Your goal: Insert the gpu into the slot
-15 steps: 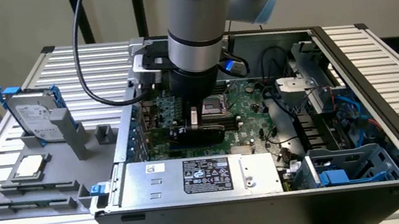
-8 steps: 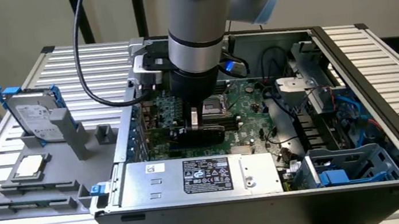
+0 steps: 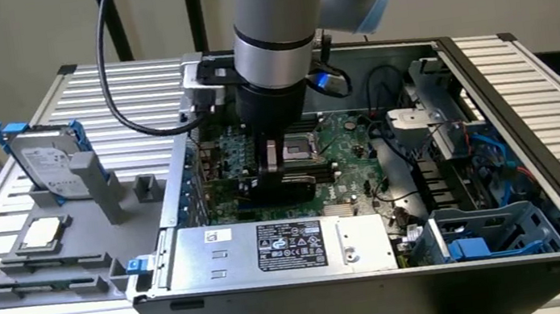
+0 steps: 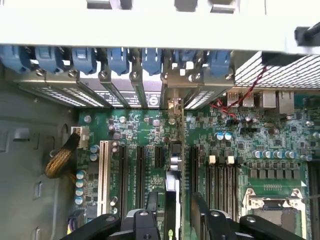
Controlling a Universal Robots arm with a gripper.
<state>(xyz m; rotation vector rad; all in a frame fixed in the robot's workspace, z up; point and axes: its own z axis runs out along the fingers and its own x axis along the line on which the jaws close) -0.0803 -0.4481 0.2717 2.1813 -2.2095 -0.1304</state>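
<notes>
While the arm reaches down into the uncovered PC case [image 3: 384, 289], the ext. view puts the gripper [image 3: 287, 164] just beside the processor socket [image 3: 308, 147], on the ext. view's left of it, low over the mobo [image 3: 351, 160]. It is part open around the gpu [image 3: 286, 187], a black card standing on its thin edge, prob. so the connector edge faces the board. Nearer the camera than the socket sits 1 grey PSU box [image 3: 281, 246]. Well apart from the socket, outside the case on the ext. view's left, a grey parts tray [image 3: 110, 265] carries 1 HDD [image 3: 48, 165], 1 chip [image 3: 43, 231] & 2 long strips [image 3: 44, 261].

Wrist view: the fingers [image 4: 151, 200] sit either side of the gpu [image 4: 171, 187], seen edge-on, w/ the gripper [image 4: 173, 200] part open around it. The card runs parallel to the expansion connectors, across the memory slots [image 4: 220, 185] from the socket [image 4: 272, 205]. That looks deliberate, to line it up w/ the slot, judged to lie under the card & hidden by it. Count: 1 white connector [image 4: 104, 175], approx. 4 black connectors [image 4: 122, 175], approx. 4 memory slots, approx. 7 blue clips [image 4: 118, 57] along the case rear, 1 cable bundle [image 4: 60, 162]. Whether the card is seated cannot be told.
</notes>
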